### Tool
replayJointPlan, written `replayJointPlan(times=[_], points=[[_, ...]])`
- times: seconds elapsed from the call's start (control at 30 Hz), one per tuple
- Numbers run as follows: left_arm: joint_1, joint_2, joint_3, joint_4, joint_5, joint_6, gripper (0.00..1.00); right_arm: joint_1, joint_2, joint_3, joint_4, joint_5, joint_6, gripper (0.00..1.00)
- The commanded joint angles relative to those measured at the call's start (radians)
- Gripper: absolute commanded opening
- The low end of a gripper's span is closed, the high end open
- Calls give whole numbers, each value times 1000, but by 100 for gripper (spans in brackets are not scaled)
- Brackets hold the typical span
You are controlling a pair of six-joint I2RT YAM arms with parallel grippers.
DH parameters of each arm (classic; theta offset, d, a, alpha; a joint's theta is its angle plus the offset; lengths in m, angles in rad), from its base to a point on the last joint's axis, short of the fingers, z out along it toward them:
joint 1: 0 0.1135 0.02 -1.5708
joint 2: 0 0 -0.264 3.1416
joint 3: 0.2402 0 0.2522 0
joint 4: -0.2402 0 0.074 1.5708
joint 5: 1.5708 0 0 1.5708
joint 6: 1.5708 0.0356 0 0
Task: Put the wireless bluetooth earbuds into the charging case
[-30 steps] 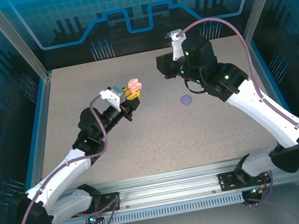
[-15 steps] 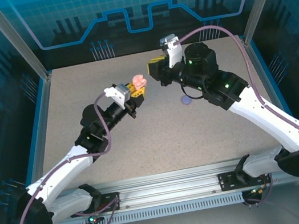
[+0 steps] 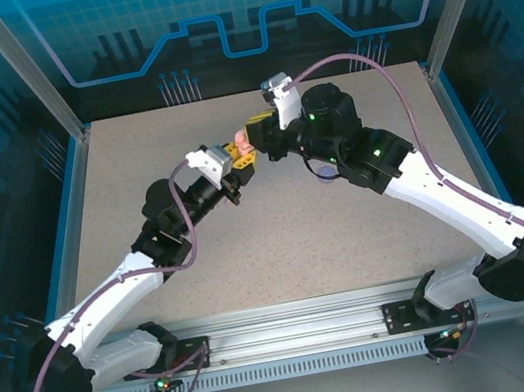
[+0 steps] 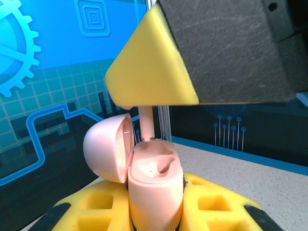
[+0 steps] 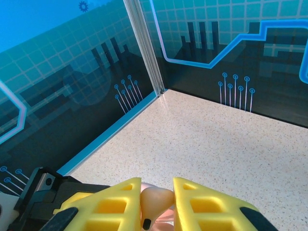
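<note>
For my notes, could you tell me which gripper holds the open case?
The left gripper: the pink case sits lid-open in its jaws; the right gripper pinches an earbud.

My left fingers [image 4: 211, 207] are yellow moulded plastic, matt and faintly grainy. The charging case [image 4: 154, 192] between them is pale pink plastic, smooth with a soft satin sheen. The earbud [image 4: 146, 122] at its twelve o'clock looks like the same pink plastic. My right fingers [image 5: 110, 202] are the same yellow, backed by scuffed matt black. The bench [image 5: 231, 144] is speckled, matt and gritty. The walls [image 5: 57, 72] are glossy printed panels.
</note>
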Motion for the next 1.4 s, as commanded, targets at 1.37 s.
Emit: replayJointPlan(times=[1.37], points=[[-7, 10, 65, -29, 3, 42, 0, 40, -5, -46, -60, 17, -76, 17]])
